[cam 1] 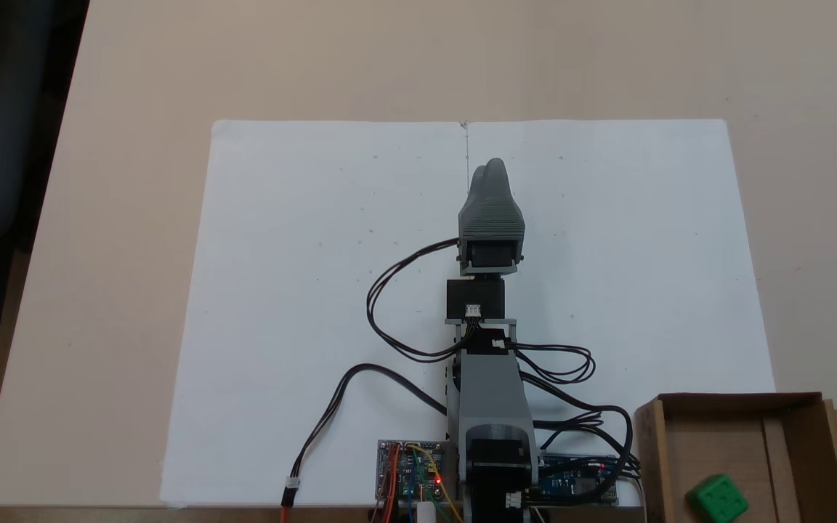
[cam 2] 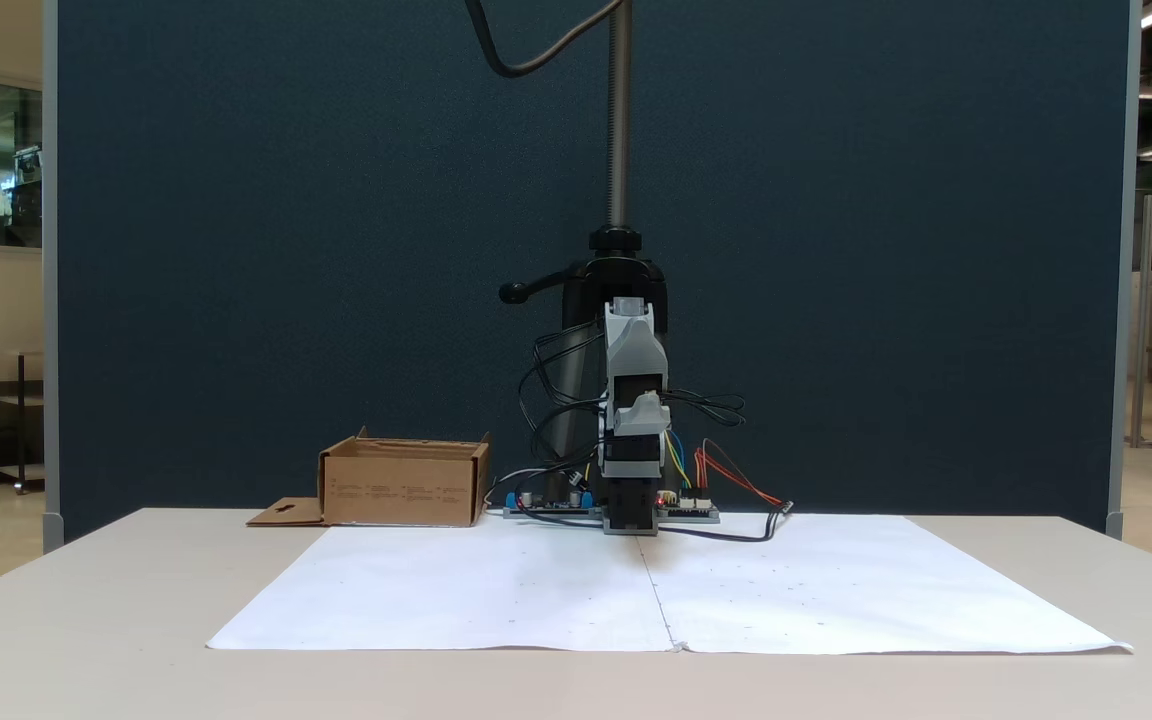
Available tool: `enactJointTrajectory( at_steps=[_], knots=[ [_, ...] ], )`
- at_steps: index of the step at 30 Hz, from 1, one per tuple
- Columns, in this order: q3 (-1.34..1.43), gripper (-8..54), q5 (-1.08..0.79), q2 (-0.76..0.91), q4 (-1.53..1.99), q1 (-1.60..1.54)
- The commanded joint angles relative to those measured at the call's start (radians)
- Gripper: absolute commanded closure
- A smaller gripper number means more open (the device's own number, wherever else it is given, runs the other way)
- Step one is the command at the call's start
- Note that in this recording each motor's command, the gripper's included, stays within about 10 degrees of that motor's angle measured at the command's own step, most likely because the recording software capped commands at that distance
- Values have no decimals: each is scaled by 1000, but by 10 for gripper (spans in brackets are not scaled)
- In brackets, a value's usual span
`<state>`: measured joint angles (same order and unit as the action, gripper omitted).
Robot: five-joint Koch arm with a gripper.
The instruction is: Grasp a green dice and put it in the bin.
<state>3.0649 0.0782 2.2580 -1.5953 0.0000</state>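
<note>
A fixed view: small green dice already lies in the shallow brown cardboard bin, behind my empty, part-open claw; the job looks done.

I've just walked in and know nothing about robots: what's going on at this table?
A small grey robot arm reaches out over white paper, its gripper holding nothing. The green dice already lies inside the cardboard bin beside the arm's base, so the job looks done.
</note>
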Motion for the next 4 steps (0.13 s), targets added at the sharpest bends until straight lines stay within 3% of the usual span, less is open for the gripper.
enactJointTrajectory(
  at_steps=[1,4],
  knots=[
    [67,10,-51,112,-91,11],
    [66,10,-49,112,-91,9]
  ],
)
